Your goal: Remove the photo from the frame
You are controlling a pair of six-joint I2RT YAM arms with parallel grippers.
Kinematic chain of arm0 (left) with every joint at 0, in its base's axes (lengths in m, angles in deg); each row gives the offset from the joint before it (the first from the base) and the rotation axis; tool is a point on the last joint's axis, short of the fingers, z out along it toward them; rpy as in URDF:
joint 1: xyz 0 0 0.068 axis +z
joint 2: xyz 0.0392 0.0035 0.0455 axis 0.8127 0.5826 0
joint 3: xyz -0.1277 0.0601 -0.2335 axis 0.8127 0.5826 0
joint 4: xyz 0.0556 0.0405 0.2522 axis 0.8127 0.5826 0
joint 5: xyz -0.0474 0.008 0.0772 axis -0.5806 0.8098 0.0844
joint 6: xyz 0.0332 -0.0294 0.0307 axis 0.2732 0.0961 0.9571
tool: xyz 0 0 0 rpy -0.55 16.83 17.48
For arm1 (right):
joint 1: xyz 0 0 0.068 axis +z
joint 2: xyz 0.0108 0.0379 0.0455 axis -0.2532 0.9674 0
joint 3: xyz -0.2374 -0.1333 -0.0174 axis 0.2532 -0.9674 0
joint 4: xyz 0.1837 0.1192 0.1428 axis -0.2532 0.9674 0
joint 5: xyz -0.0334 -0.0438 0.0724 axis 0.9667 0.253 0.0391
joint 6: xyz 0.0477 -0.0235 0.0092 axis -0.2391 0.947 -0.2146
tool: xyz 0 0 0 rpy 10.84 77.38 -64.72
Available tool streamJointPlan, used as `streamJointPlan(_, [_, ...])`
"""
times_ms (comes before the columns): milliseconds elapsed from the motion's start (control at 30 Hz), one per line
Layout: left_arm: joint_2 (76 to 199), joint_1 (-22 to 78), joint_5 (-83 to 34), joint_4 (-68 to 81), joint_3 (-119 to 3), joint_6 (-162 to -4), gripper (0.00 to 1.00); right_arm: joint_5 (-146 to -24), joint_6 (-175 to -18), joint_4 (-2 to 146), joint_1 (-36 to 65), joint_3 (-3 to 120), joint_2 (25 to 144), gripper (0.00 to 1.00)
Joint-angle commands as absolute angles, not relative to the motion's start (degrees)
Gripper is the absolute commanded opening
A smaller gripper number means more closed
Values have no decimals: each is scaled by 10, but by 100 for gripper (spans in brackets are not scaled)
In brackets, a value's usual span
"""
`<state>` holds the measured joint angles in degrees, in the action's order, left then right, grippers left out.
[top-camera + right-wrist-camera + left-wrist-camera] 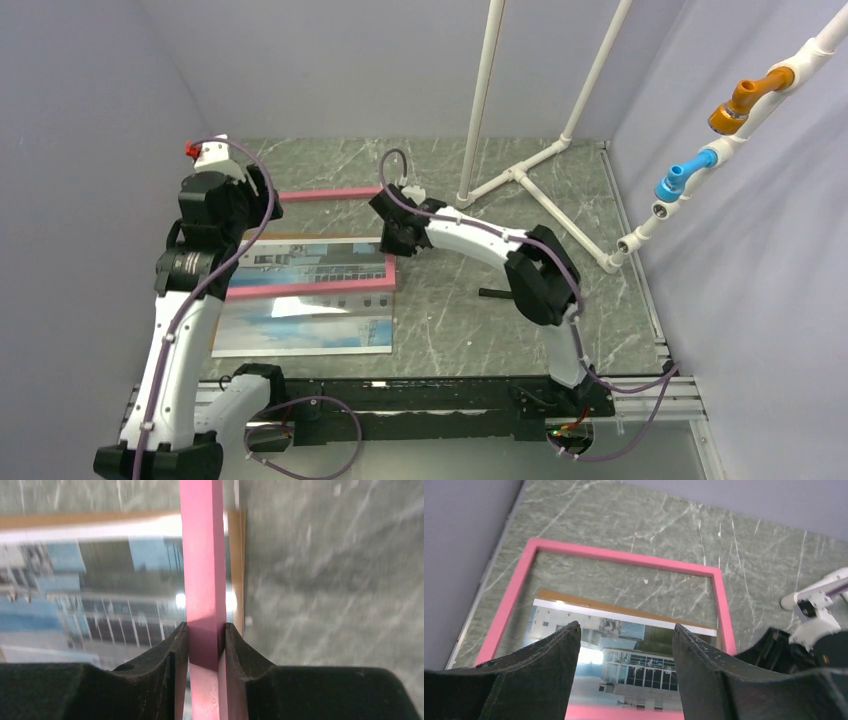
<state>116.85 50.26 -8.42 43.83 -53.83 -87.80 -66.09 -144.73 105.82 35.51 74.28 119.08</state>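
On the left, the left gripper hangs over the left part of the frame. Its two fingers are spread apart and there is nothing between them. It touches nothing.

In the middle, the pink frame is up off the table, at least on its right side. I cannot tell if its left side rests on something. You can look right through the frame. In its far part you see only the bare table. In its near part you see the photo lying flat below it. The photo lies on a brown board, and a thin brown strip shows along the photo's far edge. From above, the near part of the photo sticks out past the frame's near bar.

On the right, the right gripper pinches the right bar of the frame tight between its fingers.

So I think the big part of the job is done: the photo looks out of the frame. What is left, I think, is to move the frame away from above the photo, set it down and let go.
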Motion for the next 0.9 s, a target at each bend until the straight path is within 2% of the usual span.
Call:
streamJointPlan(0, [1113,501,-48,374,-487,-850,70,-669,-1418,1036,314,858,1254,0])
streamJointPlan(367, [1115,507,-73,363,-456,-859,68,-649,-1320,989,255,1063,1419,0])
streamJointPlan(533, [1119,507,-91,358,-451,-864,68,-642,-1286,956,240,1085,1445,0])
streamJointPlan(867, [1130,511,-102,359,-449,-868,67,-614,-1320,939,224,1133,1490,0])
